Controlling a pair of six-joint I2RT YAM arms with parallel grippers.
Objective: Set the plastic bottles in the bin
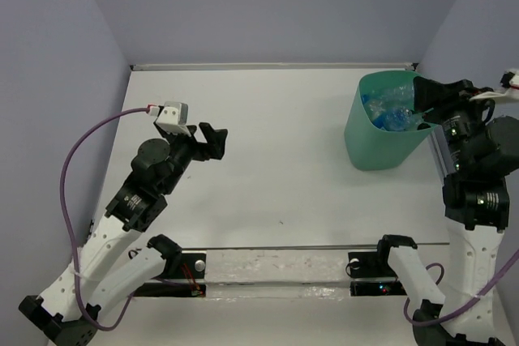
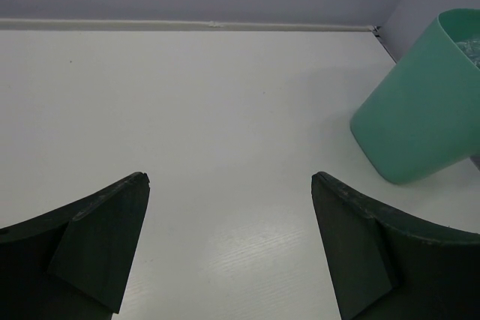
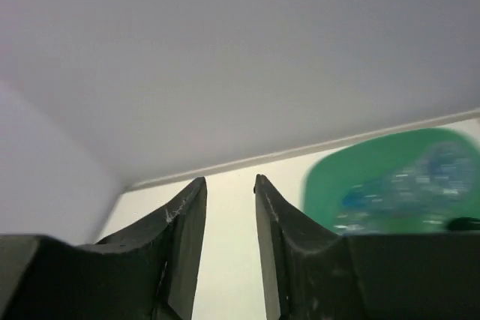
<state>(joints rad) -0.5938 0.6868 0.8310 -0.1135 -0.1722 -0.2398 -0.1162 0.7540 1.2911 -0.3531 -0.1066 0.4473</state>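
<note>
The teal-green bin (image 1: pixel 379 147) stands at the back right of the table. Inside it lie several clear plastic bottles (image 1: pixel 388 109) with blue labels, seen blurred in the right wrist view as bottles (image 3: pixel 409 189) within the bin (image 3: pixel 322 185). My right gripper (image 1: pixel 422 96) hovers at the bin's right rim. Its jaws (image 3: pixel 229 180) stand a narrow gap apart with nothing between them. My left gripper (image 1: pixel 212 140) hangs over the table's left middle, wide open (image 2: pixel 229 177) and empty. It points toward the back wall.
White walls close in the table at the back and on both sides. A clear strip with two black mounts (image 1: pixel 280 269) runs along the near edge between the arm bases. A purple cable (image 1: pixel 77 160) loops beside the left arm.
</note>
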